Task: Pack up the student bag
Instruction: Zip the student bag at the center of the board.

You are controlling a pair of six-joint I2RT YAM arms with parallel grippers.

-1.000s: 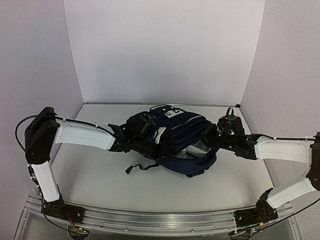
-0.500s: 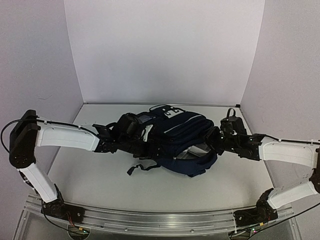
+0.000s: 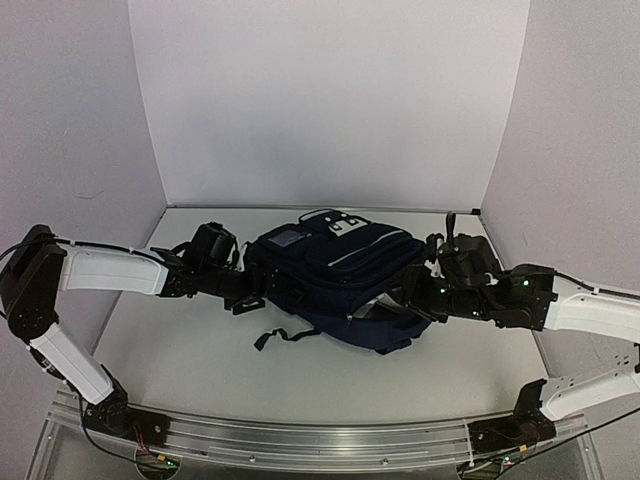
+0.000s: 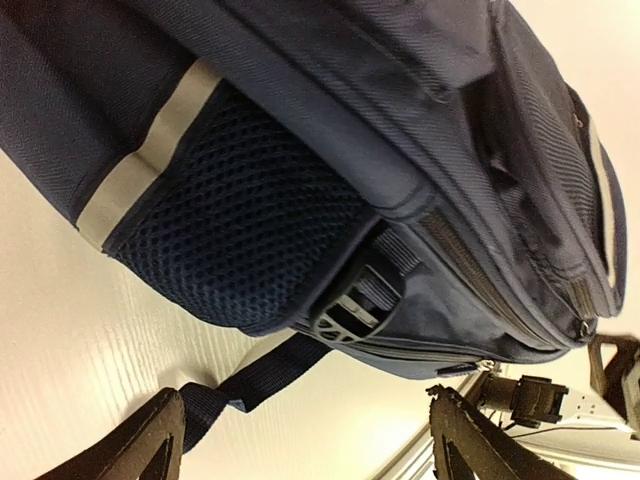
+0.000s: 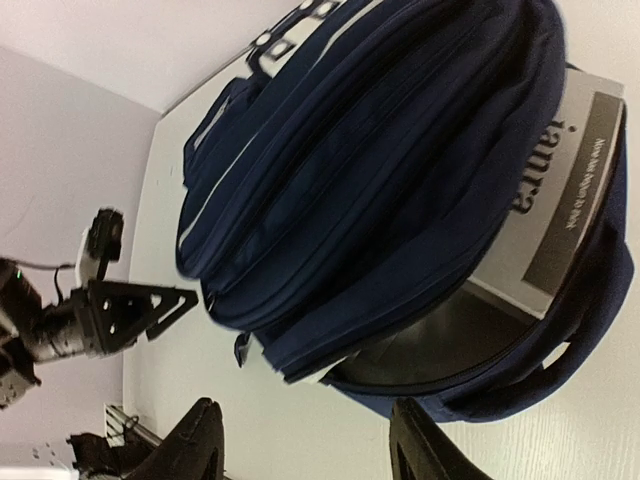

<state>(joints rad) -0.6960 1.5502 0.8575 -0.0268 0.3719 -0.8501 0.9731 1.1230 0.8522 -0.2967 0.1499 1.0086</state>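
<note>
Packing seems nearly done: a book [image 5: 560,180] sits inside the student bag [image 3: 335,265] in the middle of the tabletop [image 3: 190,355], zip not yet closed. The left gripper [image 4: 305,440] and right gripper [image 5: 305,445] are both released and empty.

Table [image 3: 200,350]: pale, matt surface, with white walls along its far and side edges.

Bag [image 3: 340,260]: one, navy with a light stripe. It lies directly on the table between the left gripper [image 3: 250,290] and the right gripper [image 3: 415,290], just beside each, with its open mouth toward the right gripper.

Strap [image 3: 280,335]: black, trailing from the bag onto bare table, near the left gripper on its near side.
</note>
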